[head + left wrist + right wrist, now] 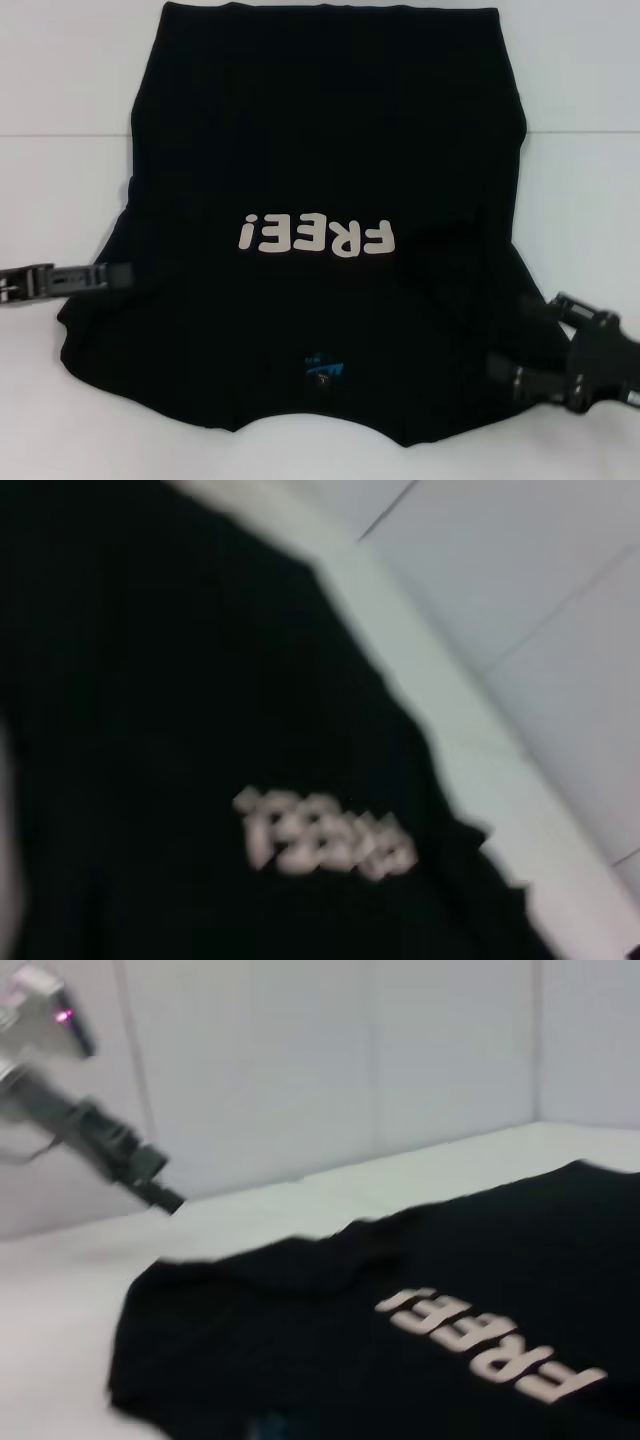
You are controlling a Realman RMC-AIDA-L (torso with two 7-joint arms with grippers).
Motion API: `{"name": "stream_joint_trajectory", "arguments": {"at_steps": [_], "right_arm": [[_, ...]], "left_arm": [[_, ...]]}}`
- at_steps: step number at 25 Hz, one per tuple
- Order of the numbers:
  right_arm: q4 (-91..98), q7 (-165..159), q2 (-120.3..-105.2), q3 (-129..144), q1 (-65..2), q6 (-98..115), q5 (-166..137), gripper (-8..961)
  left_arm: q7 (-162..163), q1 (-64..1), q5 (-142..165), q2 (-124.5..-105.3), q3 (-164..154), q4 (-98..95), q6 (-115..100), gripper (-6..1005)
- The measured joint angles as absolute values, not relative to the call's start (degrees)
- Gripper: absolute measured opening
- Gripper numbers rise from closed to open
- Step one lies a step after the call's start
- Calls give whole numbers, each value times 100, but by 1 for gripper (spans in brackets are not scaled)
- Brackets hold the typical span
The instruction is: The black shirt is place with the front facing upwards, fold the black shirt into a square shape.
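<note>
The black shirt (pixel 320 130) lies flat on the white table (pixel 60 180), front up. Its white "FREE!" lettering (pixel 318 236) reads upside down in the head view, and the small blue neck label (pixel 325 368) is toward the near edge. The lettering also shows in the left wrist view (pixel 325 835) and the right wrist view (pixel 490 1345). My left gripper (pixel 128 272) hovers at the shirt's left edge, beside the sleeve, and the right wrist view shows the left gripper (pixel 165 1198) raised above the table. My right gripper (pixel 495 368) sits over the shirt's near right corner, where the cloth is creased.
Bare white tabletop (pixel 580 180) surrounds the shirt on the left, right and far sides. A white wall (pixel 330 1070) rises behind the table in the right wrist view. The shirt's neckline reaches close to the table's front edge.
</note>
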State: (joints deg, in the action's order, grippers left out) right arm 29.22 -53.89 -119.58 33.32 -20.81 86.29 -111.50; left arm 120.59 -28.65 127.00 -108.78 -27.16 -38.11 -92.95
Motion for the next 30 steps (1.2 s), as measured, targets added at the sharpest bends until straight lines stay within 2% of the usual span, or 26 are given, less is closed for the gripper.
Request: {"name": "stream_joint_trajectory", "arguments": {"at_steps": [4,16,30], "right_arm": [[2743,-5006,-11970,3334,-2091,8626,-11354,931],[2650,-4904,-11971,3339,-2101,8578,-11372,930],[2645,-4939,-11971,3315,-2121,8535,-11374,930]], "left_arm": [[12853,-3045,13613,-10784,-2716,-4070,-9206,756],[13606,-3592,15142,-10933,-2725,-4150,-8356,741],[13764,-3682,15425,-11061,-3037,-4001,-7916,723]]}}
